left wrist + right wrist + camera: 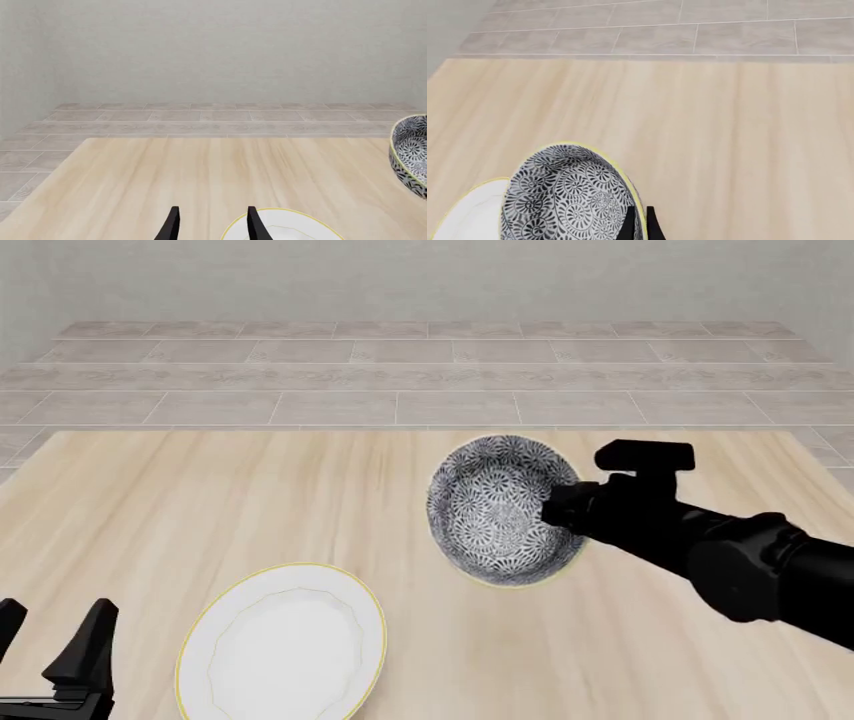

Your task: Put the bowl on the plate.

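Two arms are mine, but only the right one is working. My right claw (558, 508) is clamped on the rim of the floral bowl (501, 510), one finger inside the wall and one outside, the pair pinched nearly together around the thin ceramic, as the right wrist view shows. I hold it by the rim because the bowl is too wide to span across, and that one-sided pinch is, I judge, why it hangs tilted, its mouth turned toward the camera and to the left instead of facing up. In the front view it looks lifted clear of the wooden table (200, 500), though I cannot see a gap beneath it.

The white plate with the gold rim (283, 645) lies flat on the table, nearer to me and to the left of the bowl, apart from it. The bowl is not yet over the plate.

My left claw (51, 638) hangs parted and empty just left of the plate, touching nothing, out of the way of the carry. The tilt worries me: set down like this, the bowl would land on its edge, so I judge it needs levelling above the plate.
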